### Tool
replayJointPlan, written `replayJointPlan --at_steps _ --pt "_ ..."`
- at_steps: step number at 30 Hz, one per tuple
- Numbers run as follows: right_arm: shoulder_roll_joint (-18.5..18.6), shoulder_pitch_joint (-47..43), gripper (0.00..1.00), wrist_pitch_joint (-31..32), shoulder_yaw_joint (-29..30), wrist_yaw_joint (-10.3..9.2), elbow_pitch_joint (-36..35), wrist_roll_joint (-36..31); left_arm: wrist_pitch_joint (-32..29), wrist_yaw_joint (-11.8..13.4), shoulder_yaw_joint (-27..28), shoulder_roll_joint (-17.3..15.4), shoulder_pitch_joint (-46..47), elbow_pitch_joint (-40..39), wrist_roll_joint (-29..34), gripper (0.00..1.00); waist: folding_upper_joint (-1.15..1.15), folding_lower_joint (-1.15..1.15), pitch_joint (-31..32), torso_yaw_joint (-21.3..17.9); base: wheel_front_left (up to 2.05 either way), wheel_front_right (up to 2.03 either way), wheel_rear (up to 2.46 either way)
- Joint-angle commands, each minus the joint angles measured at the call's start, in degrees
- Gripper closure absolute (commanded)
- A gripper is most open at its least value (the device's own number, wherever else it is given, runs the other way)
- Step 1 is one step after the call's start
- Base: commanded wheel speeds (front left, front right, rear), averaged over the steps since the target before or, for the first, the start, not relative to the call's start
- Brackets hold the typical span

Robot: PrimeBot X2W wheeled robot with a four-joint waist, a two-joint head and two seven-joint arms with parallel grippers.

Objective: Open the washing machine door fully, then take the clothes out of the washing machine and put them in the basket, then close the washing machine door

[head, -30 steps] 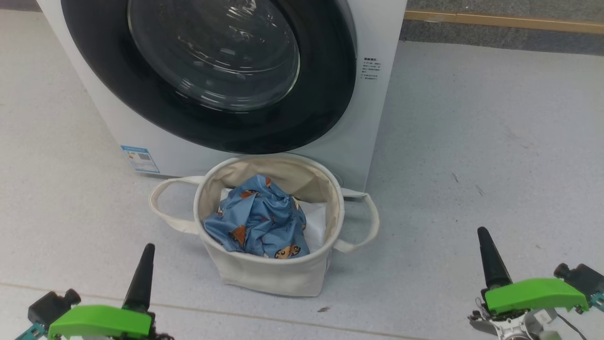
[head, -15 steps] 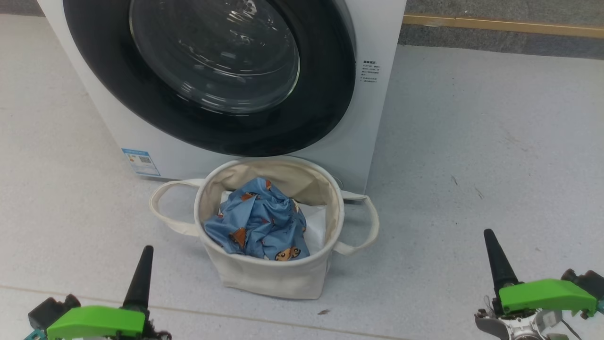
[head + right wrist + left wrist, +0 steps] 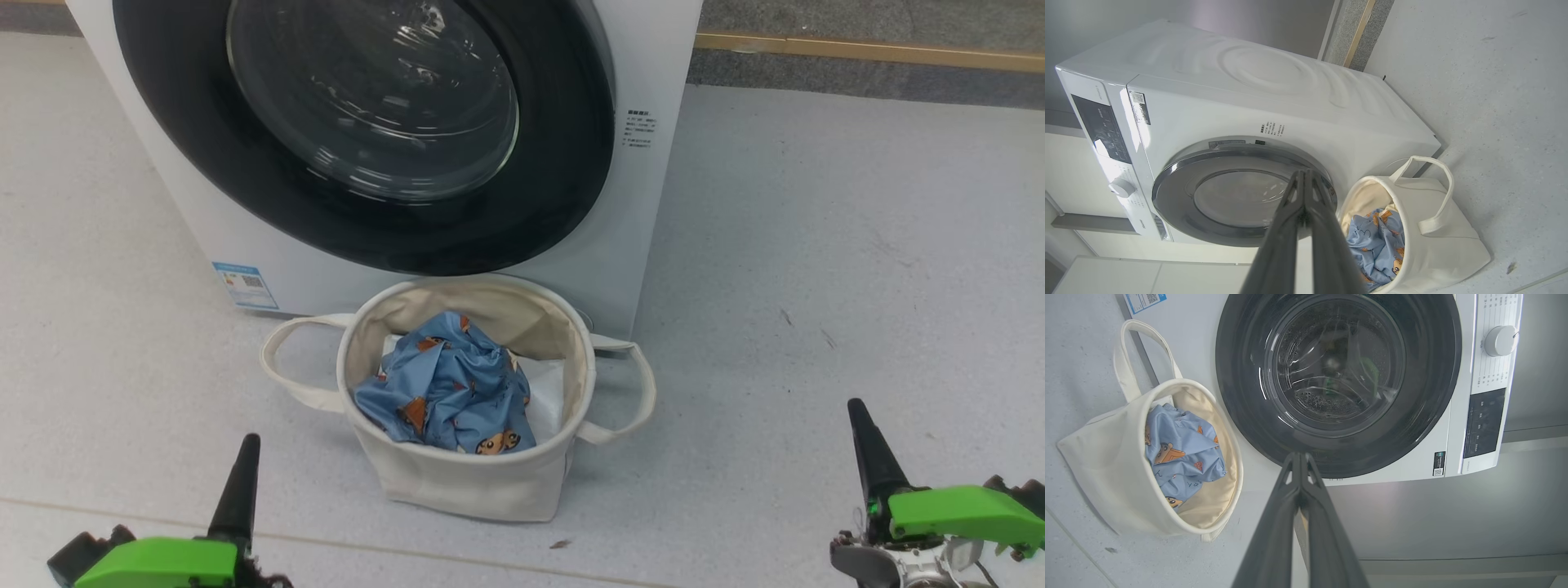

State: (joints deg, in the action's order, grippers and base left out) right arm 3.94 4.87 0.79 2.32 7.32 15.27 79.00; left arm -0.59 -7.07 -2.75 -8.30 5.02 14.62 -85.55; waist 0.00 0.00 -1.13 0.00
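Inside the basket (image 3: 473,490), the clothes (image 3: 445,392)

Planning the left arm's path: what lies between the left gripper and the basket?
Only bare grey floor lies between the left gripper and the basket, as the head view shows.

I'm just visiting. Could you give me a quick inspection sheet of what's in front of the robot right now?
Surface: grey speckled floor.
Job's things: washing machine door shut on the washing machine; clothes crumpled inside the basket, which stands before the machine.
Clutter: white paper in the basket by the clothes; small dark speck on the floor.
Grippers: left gripper and right gripper shut, empty.
Cables: nothing seen.
Surroundings: wooden strip along the wall.
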Motion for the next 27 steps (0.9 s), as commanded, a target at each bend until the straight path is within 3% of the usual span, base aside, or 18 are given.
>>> replayJointPlan --at_steps 1,27 --pt "0.7 1.3 1.0 0.5 -0.5 0.14 -1.8 1.9 -0.7 -0.3 2.5 0.1 1.5 -1.5 -1.0 1.0 0.0 0.0 0.1 0.0 0.0 0.0 0.0" --pt "0.5 1.1 1.0 4.0 2.0 0.17 -1.4 15.0 -4.5 -0.4 7.5 4.2 1.0 -0.7 -8.1 1.0 0.0 0.0 0.9 0.0 0.0 0.0 0.0"
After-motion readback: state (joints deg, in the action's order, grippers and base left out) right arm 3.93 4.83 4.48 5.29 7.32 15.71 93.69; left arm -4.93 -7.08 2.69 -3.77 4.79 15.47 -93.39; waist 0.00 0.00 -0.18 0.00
